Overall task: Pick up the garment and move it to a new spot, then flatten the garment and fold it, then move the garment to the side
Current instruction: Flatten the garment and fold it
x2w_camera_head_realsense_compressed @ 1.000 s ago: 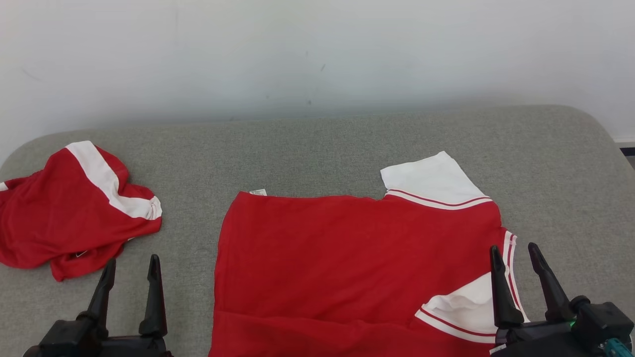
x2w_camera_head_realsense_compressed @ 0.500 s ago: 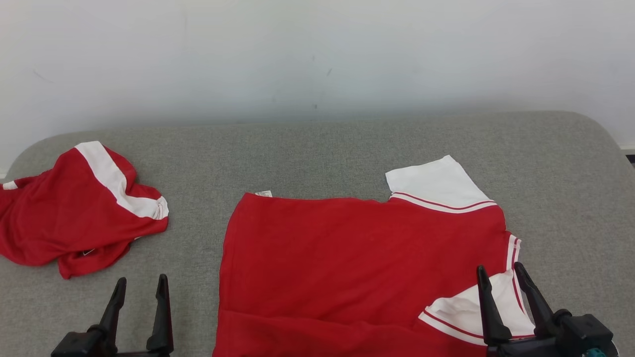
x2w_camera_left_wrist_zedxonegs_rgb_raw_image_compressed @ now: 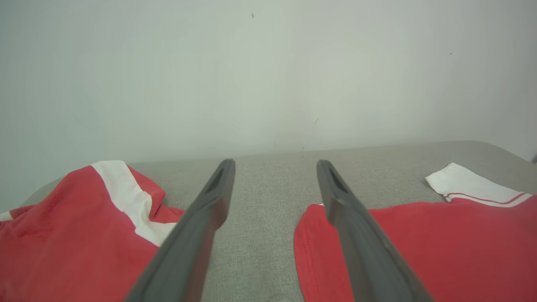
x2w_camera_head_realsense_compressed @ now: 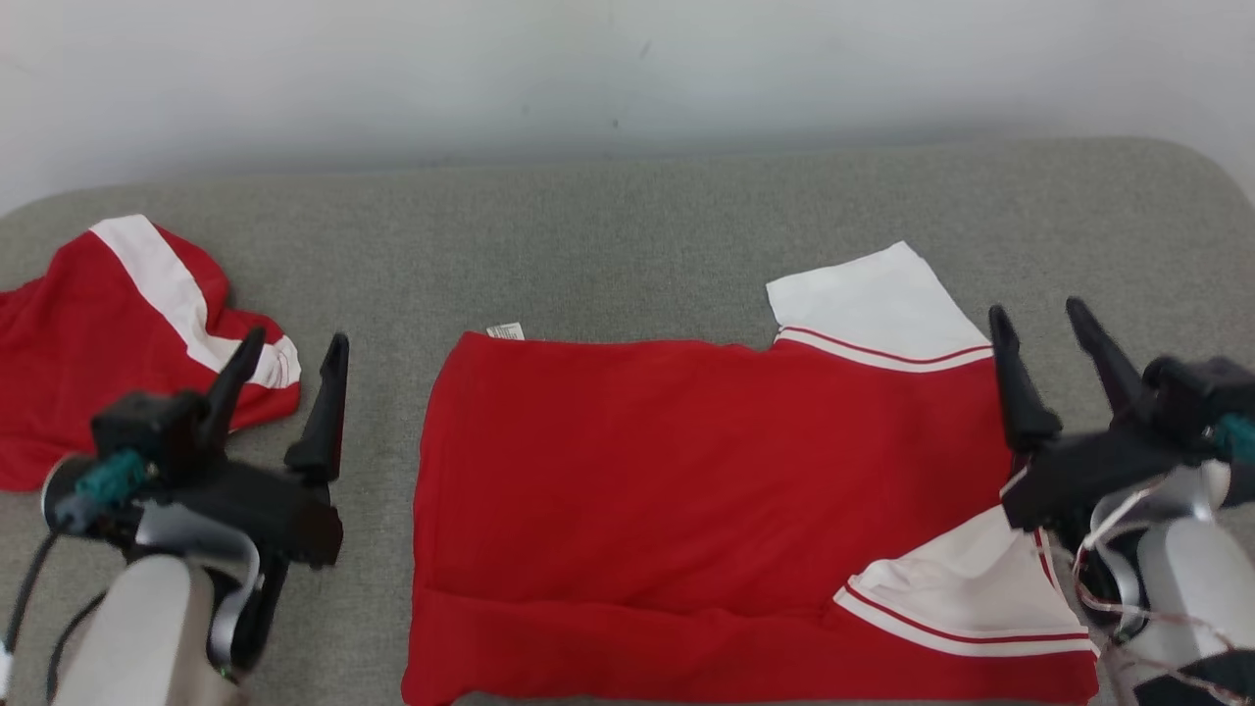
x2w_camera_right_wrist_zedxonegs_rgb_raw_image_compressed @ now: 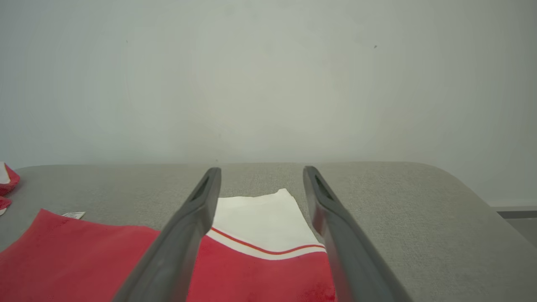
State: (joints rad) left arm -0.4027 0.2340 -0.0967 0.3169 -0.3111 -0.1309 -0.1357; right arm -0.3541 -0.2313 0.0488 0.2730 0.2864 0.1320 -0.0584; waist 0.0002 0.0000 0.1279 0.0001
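Flat garment [x2w_camera_head_realsense_compressed: 686, 471] lies on the tabletop [x2w_camera_head_realsense_compressed: 608, 245] between both hands: right of the left hand [x2w_camera_head_realsense_compressed: 299, 338], left of the right hand [x2w_camera_head_realsense_compressed: 1037, 309], which sits above its right edge. Crumpled garment [x2w_camera_head_realsense_compressed: 88, 343] lies just left of the left hand. Far sleeve [x2w_camera_head_realsense_compressed: 873, 304] lies ahead-left of the right hand, near sleeve [x2w_camera_head_realsense_compressed: 966, 588] behind it. Wall [x2w_camera_head_realsense_compressed: 588, 69] stands beyond both hands.

1. A plain pale wall [x2w_camera_head_realsense_compressed: 627, 69] spans the head view from 10 to 2 o'clock, softly and evenly lit.
2. Small dark specks [x2w_camera_head_realsense_compressed: 644, 48] mark it near 12 o'clock.
3. Below it lies a grey fabric-covered padded surface [x2w_camera_head_realsense_compressed: 637, 235], its far corners rounded at 10 and 2 o'clock.
4. In the right wrist view, at 3 o'clock, a pale skirting strip [x2w_camera_right_wrist_zedxonegs_rgb_raw_image_compressed: 514, 208] runs along the wall's foot above grey floor [x2w_camera_right_wrist_zedxonegs_rgb_raw_image_compressed: 524, 228].
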